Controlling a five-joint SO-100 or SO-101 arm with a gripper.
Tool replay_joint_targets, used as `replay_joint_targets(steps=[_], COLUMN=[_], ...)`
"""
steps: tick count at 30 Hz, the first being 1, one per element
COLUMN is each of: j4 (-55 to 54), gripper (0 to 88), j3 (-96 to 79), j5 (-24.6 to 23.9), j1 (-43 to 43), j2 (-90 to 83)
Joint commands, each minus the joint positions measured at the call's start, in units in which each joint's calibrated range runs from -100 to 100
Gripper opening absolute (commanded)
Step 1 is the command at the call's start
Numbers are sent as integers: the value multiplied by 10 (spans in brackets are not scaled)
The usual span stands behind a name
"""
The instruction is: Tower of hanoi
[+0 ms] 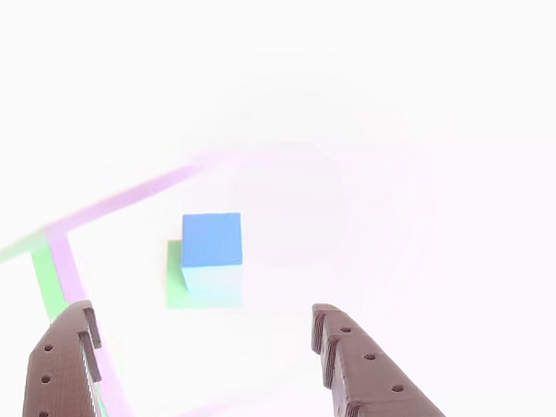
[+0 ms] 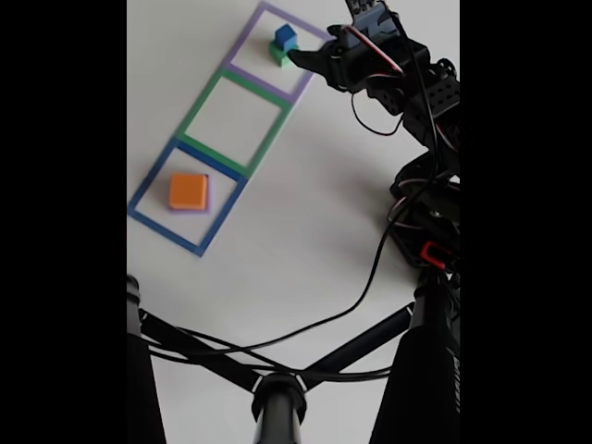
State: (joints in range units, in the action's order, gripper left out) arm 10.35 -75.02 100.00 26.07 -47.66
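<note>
Open jaws framed the blue cube [image 1: 212,239] at twelve o'clock, stacked on green [image 1: 203,293]; next I judged: advance, close on blue.

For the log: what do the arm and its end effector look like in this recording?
In the other view, the end effector has two dark brown printed fingers, ridged along the inner edges and dotted with small round holes. In the fixed view the arm is black and blocky, with thin red and white wires looping over its top, a black cable trailing across the table, and a small red part near the base.
</note>
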Motion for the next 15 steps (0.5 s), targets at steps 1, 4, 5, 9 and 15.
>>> replay_joint_targets(steps=[1,4,5,9,15], j4=[-121,-174,-191,-251,-331], gripper=[259,259,259,258,255], j3=[-2,0,0,0,17], j5=[0,0,0,0,0], j1=[5,4,3,-4,-5], j2=[73,121,135,188,281])
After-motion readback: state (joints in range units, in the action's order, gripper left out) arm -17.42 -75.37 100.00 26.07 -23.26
